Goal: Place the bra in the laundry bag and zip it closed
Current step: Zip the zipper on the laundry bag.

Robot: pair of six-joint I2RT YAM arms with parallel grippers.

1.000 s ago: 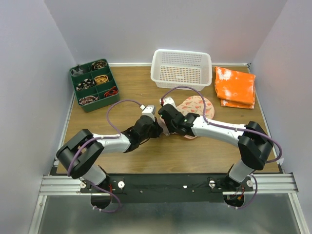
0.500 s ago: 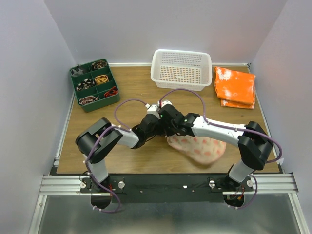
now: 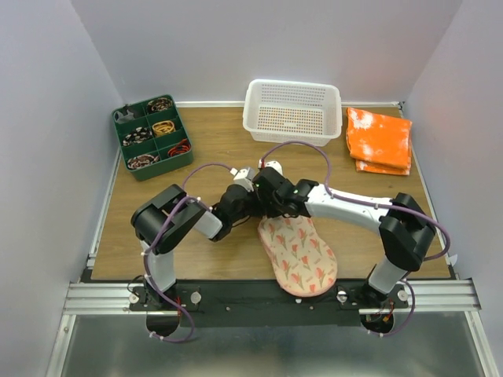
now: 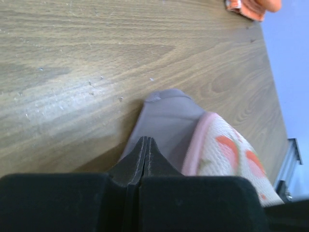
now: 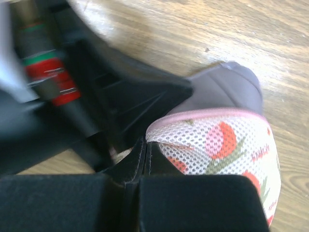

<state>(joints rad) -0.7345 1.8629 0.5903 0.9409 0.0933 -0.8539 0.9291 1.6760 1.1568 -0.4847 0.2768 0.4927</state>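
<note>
The bra (image 4: 169, 121) partly in the laundry bag (image 3: 299, 255), basket (image 3: 292, 110) well behind.

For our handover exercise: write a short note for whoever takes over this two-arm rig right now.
Jaws of the left gripper are shut, apparently pinching the bra. The right gripper is shut on the laundry bag rim. The bag stretches from them to the near edge of the table; the bra's taupe end pokes out. Done: bra mostly inside. Left: tuck that end in, zip closed.

The right pincer (image 5: 145, 147) pinches the laundry bag (image 5: 227, 145), bra (image 5: 227, 87) protruding.
</note>
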